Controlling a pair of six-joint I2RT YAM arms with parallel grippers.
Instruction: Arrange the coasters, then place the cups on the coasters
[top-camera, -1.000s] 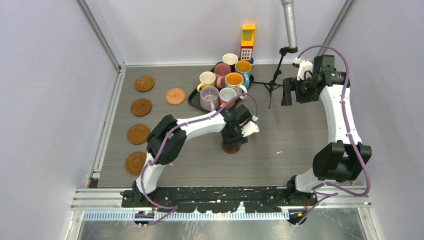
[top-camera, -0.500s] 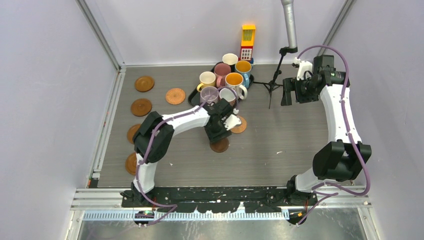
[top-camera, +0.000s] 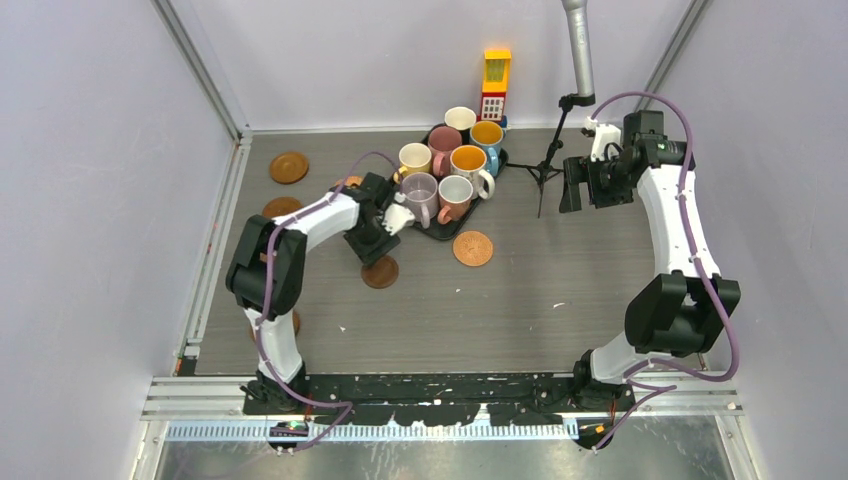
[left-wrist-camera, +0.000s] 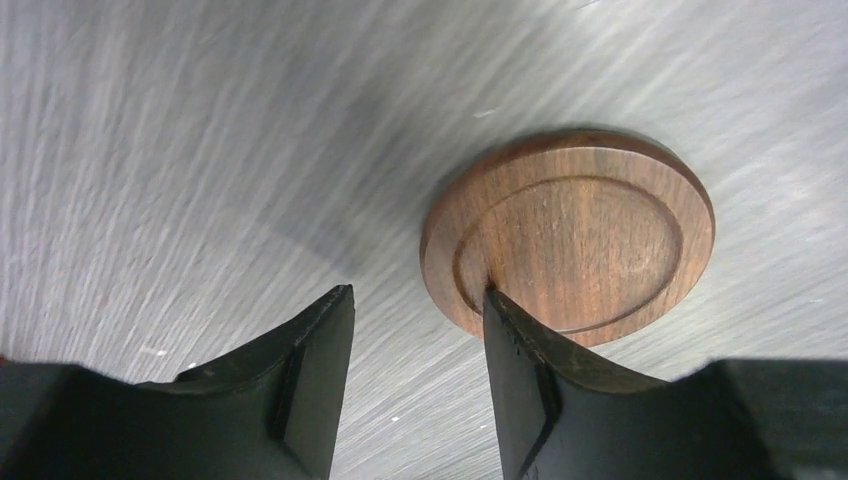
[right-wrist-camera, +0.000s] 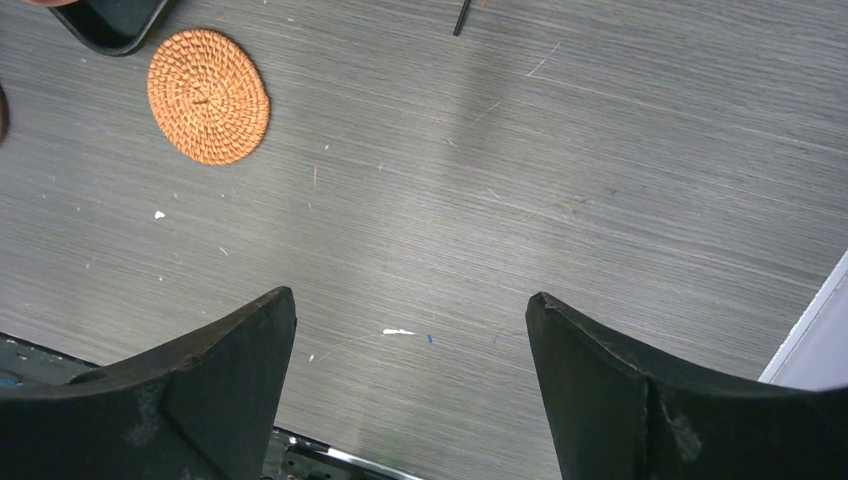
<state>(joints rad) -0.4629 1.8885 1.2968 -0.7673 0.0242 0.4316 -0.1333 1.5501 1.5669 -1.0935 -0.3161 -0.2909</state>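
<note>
A dark wooden coaster (left-wrist-camera: 580, 235) lies flat on the table, also seen from above (top-camera: 380, 272). My left gripper (left-wrist-camera: 415, 290) hovers over its near edge, half open, with the coaster's rim in the gap. Its right fingertip (left-wrist-camera: 500, 310) touches the coaster's rim groove. A woven orange coaster (top-camera: 473, 248) lies to the right. More coasters (top-camera: 288, 167) sit along the left side, some hidden by my left arm. Several cups (top-camera: 455, 192) stand crowded on the black tray (top-camera: 440, 232). My right gripper (right-wrist-camera: 410, 295) hangs open, high at the back right (top-camera: 572, 185).
A yellow-red toy block tower (top-camera: 495, 85) stands behind the tray. A small black tripod (top-camera: 545, 175) and a grey pole (top-camera: 578, 50) stand by my right gripper. Walls close in on the left, back and right. The tray corner (right-wrist-camera: 110, 20) shows near the woven coaster (right-wrist-camera: 208, 95).
My left arm has swept left across the table and the dark coaster has slid left with it, uncovering the woven coaster. The left jaws have narrowed a little. The right arm has not moved.
</note>
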